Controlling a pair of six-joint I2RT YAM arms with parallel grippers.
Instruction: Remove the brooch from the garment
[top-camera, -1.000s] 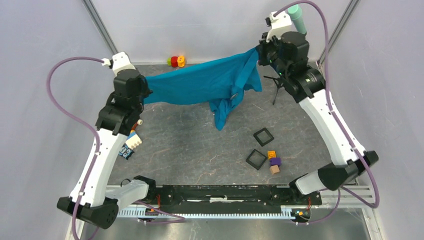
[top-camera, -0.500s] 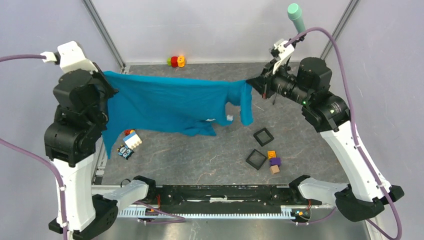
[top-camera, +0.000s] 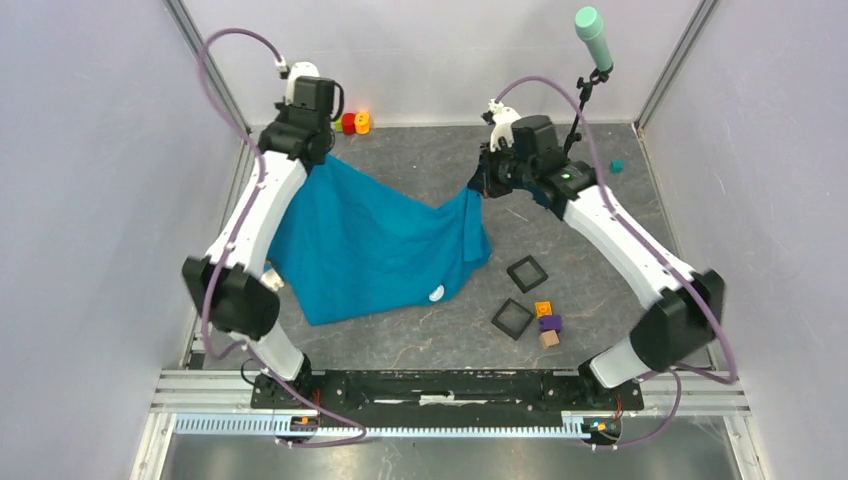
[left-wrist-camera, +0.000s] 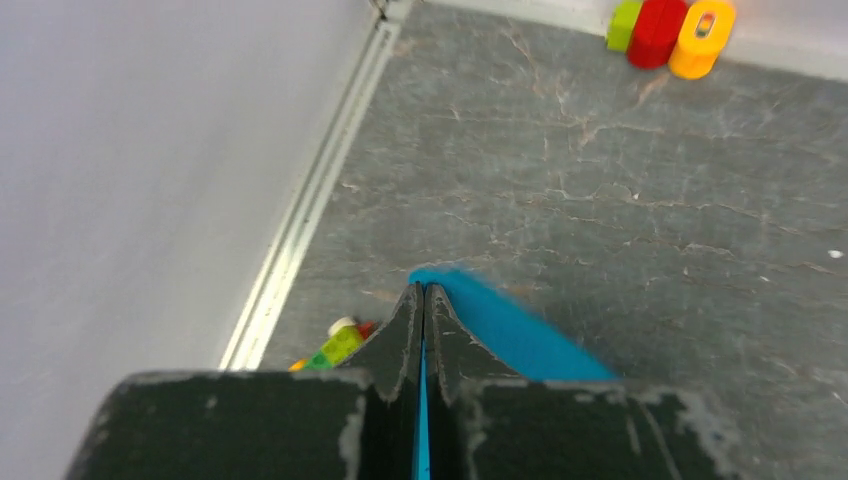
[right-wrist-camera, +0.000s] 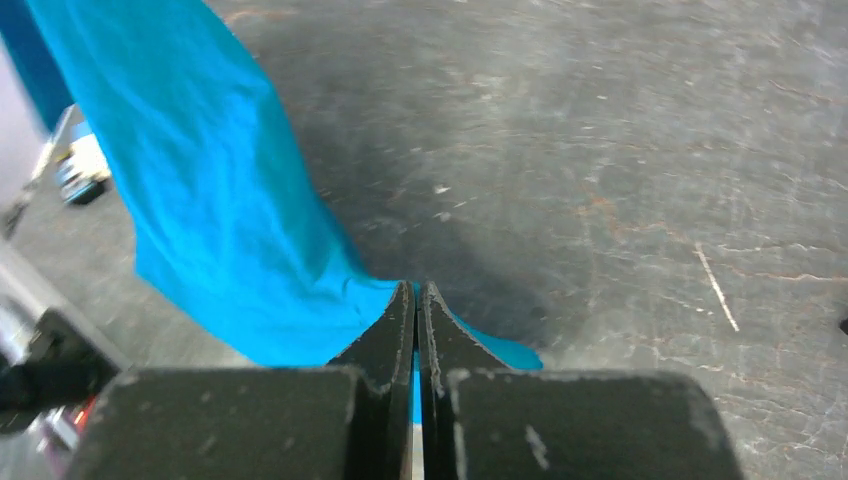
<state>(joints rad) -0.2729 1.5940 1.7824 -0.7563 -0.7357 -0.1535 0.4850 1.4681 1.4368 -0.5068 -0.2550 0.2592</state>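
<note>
On grey veined tabletop (top-camera: 400, 338), teal garment (top-camera: 370, 250)

We're in a robotics lab test cell here: blank pale walls (top-camera: 90, 250) and metal frame struts (top-camera: 205, 70) box in a grey stone-look tabletop (top-camera: 400, 340). The left arm (top-camera: 255, 215) and right arm (top-camera: 620, 235) are bolted to a mounting rail (top-camera: 440, 388), trailing purple cables (top-camera: 228, 33). There's a microphone on a stand (top-camera: 593, 38) at the back and toy blocks (top-camera: 547, 323) scattered about.

Plain teal-blue garment (top-camera: 370, 250); whitish brooch (top-camera: 436, 294); dark grey, pale-veined tabletop (top-camera: 400, 335); green, red, orange blocks (top-camera: 351, 123); black square frames (top-camera: 527, 272).
</note>
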